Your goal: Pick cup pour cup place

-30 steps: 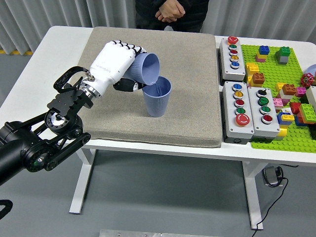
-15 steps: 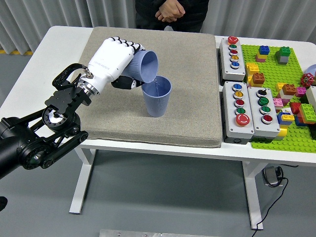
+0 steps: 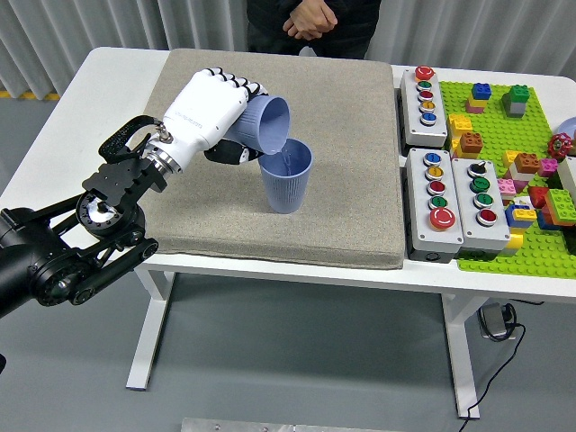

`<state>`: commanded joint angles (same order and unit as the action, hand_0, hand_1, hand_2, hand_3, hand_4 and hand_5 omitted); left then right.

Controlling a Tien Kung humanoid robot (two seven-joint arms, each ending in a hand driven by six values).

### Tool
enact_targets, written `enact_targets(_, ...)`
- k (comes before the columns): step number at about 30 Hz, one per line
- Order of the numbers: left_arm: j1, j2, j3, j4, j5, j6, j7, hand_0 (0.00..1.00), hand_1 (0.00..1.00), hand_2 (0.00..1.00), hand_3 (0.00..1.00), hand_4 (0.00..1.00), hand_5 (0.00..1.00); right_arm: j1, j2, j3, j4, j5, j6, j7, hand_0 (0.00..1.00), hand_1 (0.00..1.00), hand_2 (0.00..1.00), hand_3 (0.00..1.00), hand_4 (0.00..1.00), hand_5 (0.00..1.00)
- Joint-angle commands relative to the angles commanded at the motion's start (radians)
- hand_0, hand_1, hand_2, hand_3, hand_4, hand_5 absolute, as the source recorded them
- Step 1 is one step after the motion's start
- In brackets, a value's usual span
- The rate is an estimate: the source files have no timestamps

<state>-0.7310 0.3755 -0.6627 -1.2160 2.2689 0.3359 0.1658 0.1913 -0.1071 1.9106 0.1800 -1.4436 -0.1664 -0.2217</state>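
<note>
Centrally on the grey mat, an upright blue ribbed cup is positioned, with its open mouth facing up. A second blue cup is held tipped on its side directly above and to the left of the standing one, its mouth angled down toward the standing cup's rim; the lower lip of the tipped cup is located just over that rim, and whether the two touch cannot be determined. The tipped cup is clamped in the white left hand, whose fingers are wrapped around its body. The hand is carried by a black arm entering from the lower left.

The mat is laid on a white table. To the right of the mat, three grey button boxes with coloured push buttons are arranged, and beyond them a green baseplate carrying assorted coloured bricks is placed. At the far edge of the table, a person's clasped hands are seen.
</note>
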Motion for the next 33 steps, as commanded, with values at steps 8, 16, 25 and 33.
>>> enact_targets(8,-0.019,0.001,0.020,0.000,0.000,-0.011,0.011,0.569,0.538,0.530,0.555,0.783,0.212,-0.003,0.002,-0.002,0.000,0.006,-0.001,0.000,0.695,0.615,0.590,0.591,0.002,0.239)
enact_targets(16,-0.045,0.010,0.040,-0.007,0.000,-0.021,0.017,0.570,0.540,0.532,0.555,0.775,0.189,-0.002,0.001,-0.006,0.000,0.017,-0.004,0.003,0.694,0.615,0.590,0.591,0.002,0.240)
enact_targets(25,-0.051,0.015,0.048,-0.008,0.000,-0.033,0.021,0.571,0.546,0.533,0.554,0.775,0.185,0.002,-0.003,-0.009,0.000,0.024,-0.004,0.005,0.694,0.615,0.590,0.591,0.002,0.240)
enact_targets(33,-0.063,0.026,0.065,-0.016,0.000,-0.033,0.033,0.572,0.544,0.533,0.553,0.773,0.183,0.005,-0.005,-0.009,0.000,0.026,-0.005,0.006,0.694,0.615,0.589,0.591,0.002,0.239)
